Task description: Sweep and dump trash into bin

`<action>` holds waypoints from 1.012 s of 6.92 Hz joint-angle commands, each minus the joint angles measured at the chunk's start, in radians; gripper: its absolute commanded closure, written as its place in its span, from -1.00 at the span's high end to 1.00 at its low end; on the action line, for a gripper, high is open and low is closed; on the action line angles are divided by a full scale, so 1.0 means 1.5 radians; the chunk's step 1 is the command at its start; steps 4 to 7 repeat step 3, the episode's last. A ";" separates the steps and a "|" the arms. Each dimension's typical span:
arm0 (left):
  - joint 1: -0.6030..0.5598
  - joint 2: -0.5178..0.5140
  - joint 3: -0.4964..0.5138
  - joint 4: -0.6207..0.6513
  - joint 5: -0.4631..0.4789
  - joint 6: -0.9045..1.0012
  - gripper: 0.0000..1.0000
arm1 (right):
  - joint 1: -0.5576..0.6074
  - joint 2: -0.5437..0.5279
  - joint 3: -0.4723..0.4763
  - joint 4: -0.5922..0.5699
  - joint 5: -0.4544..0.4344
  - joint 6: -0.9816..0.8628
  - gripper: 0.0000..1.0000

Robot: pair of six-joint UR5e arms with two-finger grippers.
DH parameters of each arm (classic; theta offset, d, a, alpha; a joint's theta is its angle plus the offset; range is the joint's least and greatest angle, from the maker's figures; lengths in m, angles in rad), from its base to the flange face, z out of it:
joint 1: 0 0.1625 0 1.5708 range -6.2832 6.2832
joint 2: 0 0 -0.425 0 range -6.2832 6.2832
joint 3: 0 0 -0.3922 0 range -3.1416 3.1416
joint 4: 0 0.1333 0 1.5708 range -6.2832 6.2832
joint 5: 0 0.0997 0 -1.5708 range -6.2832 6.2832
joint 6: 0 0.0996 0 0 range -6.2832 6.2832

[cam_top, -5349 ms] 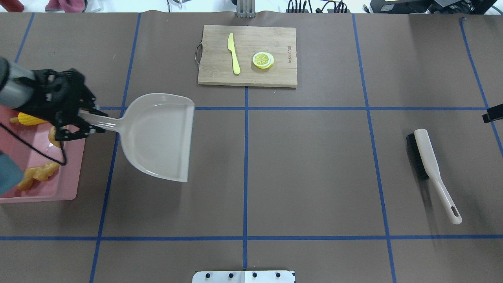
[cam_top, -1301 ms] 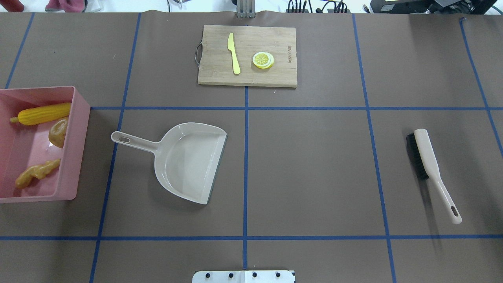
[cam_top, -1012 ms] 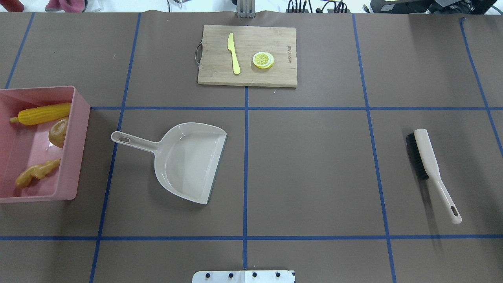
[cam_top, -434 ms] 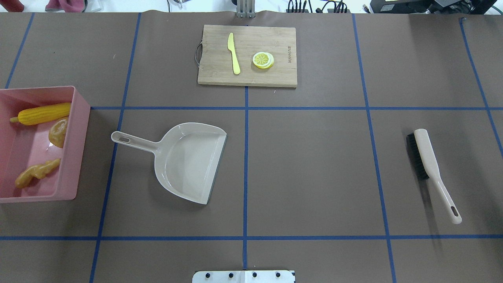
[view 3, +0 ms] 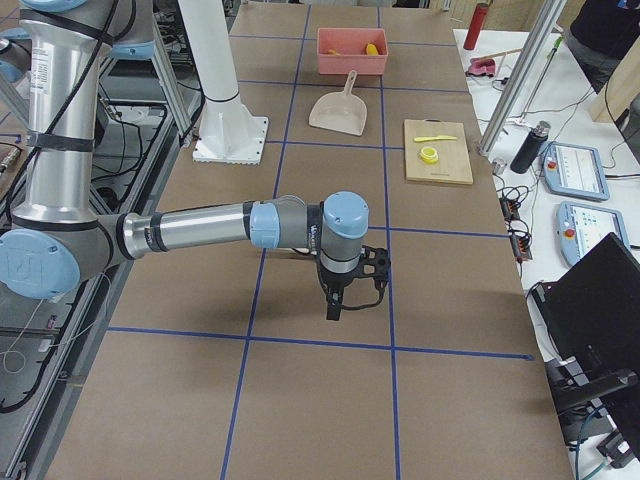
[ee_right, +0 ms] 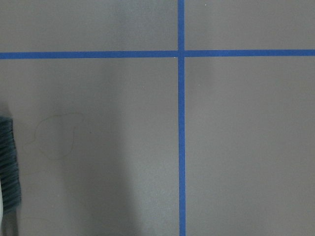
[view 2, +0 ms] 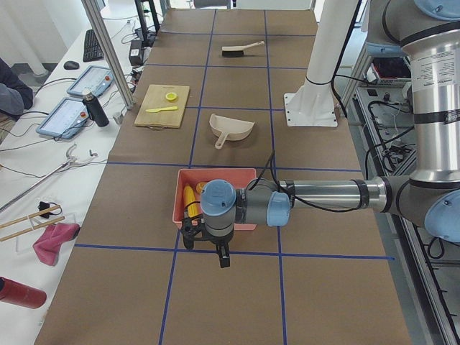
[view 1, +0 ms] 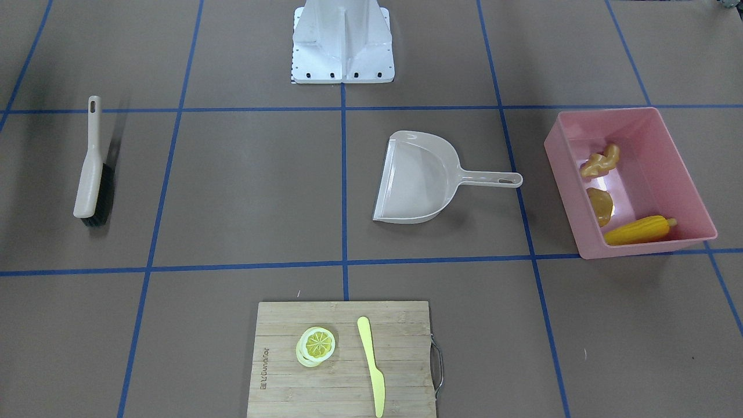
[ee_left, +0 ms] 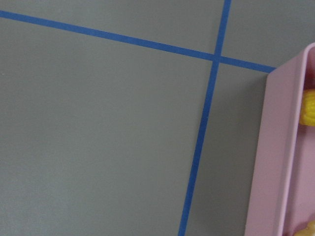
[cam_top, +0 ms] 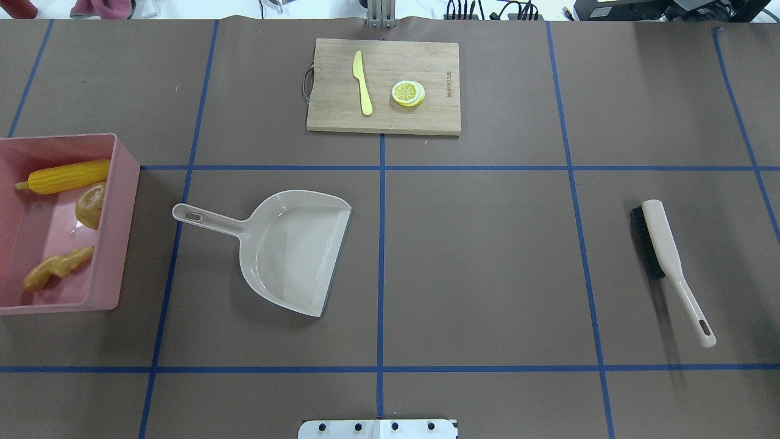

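The pink bin (cam_top: pixel 119 238) stands at the table's left side; it also shows in the front-facing view (view 1: pixel 564 186) and the left wrist view (ee_left: pixel 275 157). The yellow corn cob (cam_top: pixel 67 175), the brown potato (cam_top: pixel 90 206) and the tan ginger root (cam_top: pixel 58 268) lie inside it. My left gripper (view 2: pixel 221 257) hangs beside the bin's outer end, seen only in the exterior left view. My right gripper (view 3: pixel 335 305) hangs over bare table, seen only in the exterior right view. Both are open.
A beige dustpan (cam_top: pixel 292 250) lies empty left of the table's centre, handle toward the bin. A beige brush (cam_top: pixel 667 262) lies at the right. A wooden cutting board (cam_top: pixel 384 119) with a pale yellow knife (cam_top: pixel 363 82) and a lemon slice (cam_top: pixel 408 93) sits at the far middle.
About five seconds ago my left gripper held the dustpan's handle over the bin. Now the dustpan lies flat on the table further right and the arm has left the overhead view. Nothing on the table moved in the last second.
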State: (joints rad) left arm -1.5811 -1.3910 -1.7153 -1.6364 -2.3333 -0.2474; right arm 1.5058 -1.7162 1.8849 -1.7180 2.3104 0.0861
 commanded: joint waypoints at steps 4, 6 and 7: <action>-0.007 0.005 0.004 0.002 0.006 -0.001 0.97 | 0.002 0.000 -0.002 -0.001 0.000 0.000 1.00; -0.007 0.005 0.004 0.002 0.006 -0.001 0.97 | 0.002 0.000 -0.002 -0.001 0.000 0.000 1.00; -0.007 0.005 0.004 0.002 0.006 -0.001 0.97 | 0.002 0.000 -0.002 -0.001 0.000 0.000 1.00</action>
